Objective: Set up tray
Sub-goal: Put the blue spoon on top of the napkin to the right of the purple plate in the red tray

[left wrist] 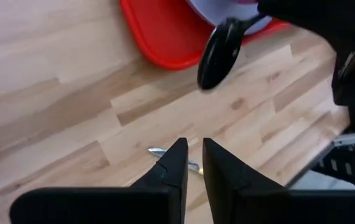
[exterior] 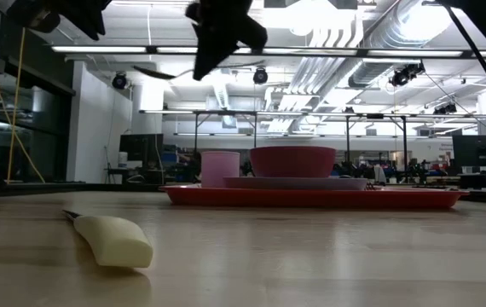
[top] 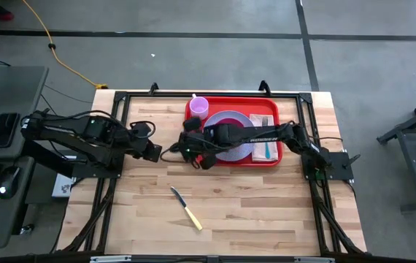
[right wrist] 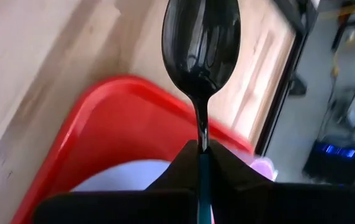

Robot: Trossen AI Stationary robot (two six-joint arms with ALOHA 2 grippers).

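The red tray (top: 232, 157) lies at the table's far middle and carries a pink cup (top: 199, 107), a lavender plate (top: 246, 120) with a bowl (exterior: 292, 160) on it, and a napkin with a teal fork (top: 266, 148). My right gripper (right wrist: 201, 149) hangs over the tray's near left corner, shut on a black spoon (right wrist: 201, 43). My left gripper (left wrist: 193, 155) hovers just left of it above bare wood, slightly open with nothing between its fingers. A knife with a cream handle (top: 186, 208) lies flat on the table nearer the front. My right gripper pinches the spoon's thin handle (right wrist: 202, 134) between its two fingers, just behind the neck. The fingers lie along the handle, slanting down toward the table's left. The spoon sticks out past the fingertips, bowl end foremost, lifted clear of tray and table.
Black frame rails (top: 113, 146) run along the table's left, right and far sides. Bare wood spreads in front of the tray, broken only by the knife (exterior: 115, 240). A desk with a keyboard and mouse (top: 4, 183) stands off the table's left.
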